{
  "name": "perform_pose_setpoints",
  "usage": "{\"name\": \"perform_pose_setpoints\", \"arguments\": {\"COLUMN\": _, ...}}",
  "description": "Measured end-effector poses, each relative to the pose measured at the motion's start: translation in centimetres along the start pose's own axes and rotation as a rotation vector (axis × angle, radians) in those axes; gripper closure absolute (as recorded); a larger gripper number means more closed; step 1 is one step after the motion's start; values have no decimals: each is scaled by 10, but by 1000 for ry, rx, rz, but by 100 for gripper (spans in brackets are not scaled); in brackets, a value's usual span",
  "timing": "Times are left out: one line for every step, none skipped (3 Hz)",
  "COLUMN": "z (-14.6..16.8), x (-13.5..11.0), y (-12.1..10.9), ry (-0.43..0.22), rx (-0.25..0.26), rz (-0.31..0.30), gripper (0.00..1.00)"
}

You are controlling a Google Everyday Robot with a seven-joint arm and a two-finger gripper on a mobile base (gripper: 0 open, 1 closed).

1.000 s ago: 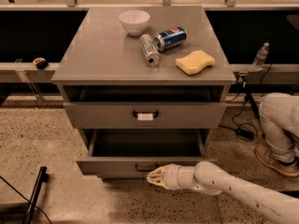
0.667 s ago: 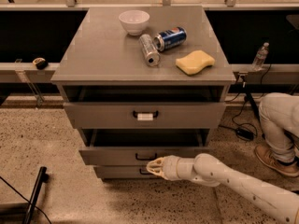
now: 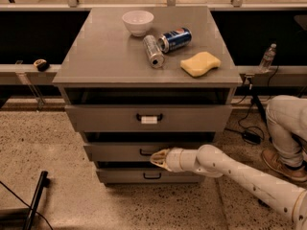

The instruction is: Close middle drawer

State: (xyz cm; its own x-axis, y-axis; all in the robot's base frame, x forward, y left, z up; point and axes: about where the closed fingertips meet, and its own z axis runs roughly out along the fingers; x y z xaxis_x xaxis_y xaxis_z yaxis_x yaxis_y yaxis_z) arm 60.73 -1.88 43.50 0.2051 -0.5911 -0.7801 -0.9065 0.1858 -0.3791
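Tool (image 3: 157, 158) closed, tip against middle drawer (image 3: 115, 152) front, just right of its black handle (image 3: 145, 152), drawer slightly out.

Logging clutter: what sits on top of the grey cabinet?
A white bowl, a silver can and a blue can lying on their sides, and a yellow sponge. What the bowl holds cannot be told. The gripper is at the middle drawer, below.

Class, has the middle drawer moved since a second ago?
Yes. Against the cabinet top, the middle drawer has slid inward, nearly shut; the claw is at its front.
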Motion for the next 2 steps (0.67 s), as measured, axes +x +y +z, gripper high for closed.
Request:
{"name": "perform_pose_setpoints", "arguments": {"z": 4, "x": 1, "y": -8, "ry": -2, "rx": 3, "rz": 8, "gripper": 100}}
{"name": "perform_pose_setpoints", "arguments": {"z": 2, "x": -1, "y": 4, "ry": -22, "rx": -9, "rz": -2, "gripper": 100}}
